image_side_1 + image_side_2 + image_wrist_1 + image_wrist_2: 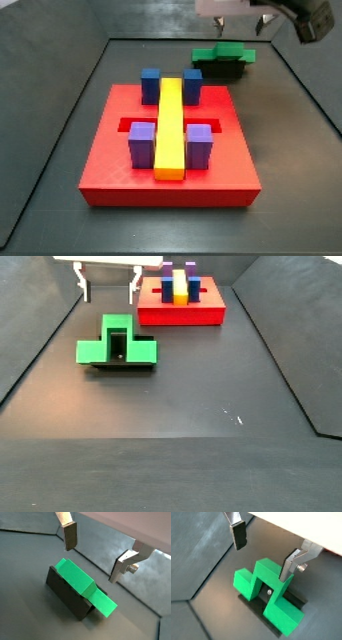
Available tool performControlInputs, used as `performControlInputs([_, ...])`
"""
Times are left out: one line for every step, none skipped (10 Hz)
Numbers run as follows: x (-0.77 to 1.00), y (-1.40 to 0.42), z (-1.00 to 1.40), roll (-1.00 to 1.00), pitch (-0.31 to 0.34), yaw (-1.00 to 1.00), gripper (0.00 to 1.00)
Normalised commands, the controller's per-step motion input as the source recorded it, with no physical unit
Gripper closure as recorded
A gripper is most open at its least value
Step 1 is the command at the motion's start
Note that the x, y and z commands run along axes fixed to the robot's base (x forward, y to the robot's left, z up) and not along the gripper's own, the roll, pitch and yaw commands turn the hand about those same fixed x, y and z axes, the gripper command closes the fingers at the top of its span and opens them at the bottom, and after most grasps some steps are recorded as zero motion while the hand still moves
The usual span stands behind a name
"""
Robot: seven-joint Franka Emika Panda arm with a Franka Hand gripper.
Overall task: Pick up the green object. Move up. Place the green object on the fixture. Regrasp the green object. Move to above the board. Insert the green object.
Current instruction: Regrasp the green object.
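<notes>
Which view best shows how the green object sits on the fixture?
A wrist view: the green object straddles the fixture, below the open, empty gripper. Another wrist view shows it edge-on. In both side views it is smaller, partly hidden behind the board.

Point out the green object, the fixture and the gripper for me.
green object [118,348]: side view, its top face.
fixture [222,70]: side view, its dark front wall.
gripper [264,549]: wrist view, open, gap between its fingertips, above the green object.
</notes>
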Motion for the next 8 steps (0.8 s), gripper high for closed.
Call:
performControlInputs([0.0, 0.0, -0.14, 1.0, 0.0, 0.29, 0.0])
performControlInputs([-0.01, 0.0, -0.11, 1.0, 0.029, 0.27, 0.0])
performControlInputs([0.0, 0.0, -0.15, 0.89, 0.009, 0.25, 0.0])
performControlInputs([0.0, 0.0, -0.28, 0.82, 0.0, 0.27, 0.0])
performControlInputs([0.08, 0.0, -0.37, 0.0, 0.0, 0.2, 0.0])
performControlInputs([0.08, 0.0, -0.32, 0.0, 0.0, 0.17, 0.0])
performControlInputs([0.07, 0.0, -0.33, -0.1, 0.0, 0.15, 0.0])
performControlInputs([0.04, 0.0, -0.21, -0.07, 0.0, 0.11, 0.0])
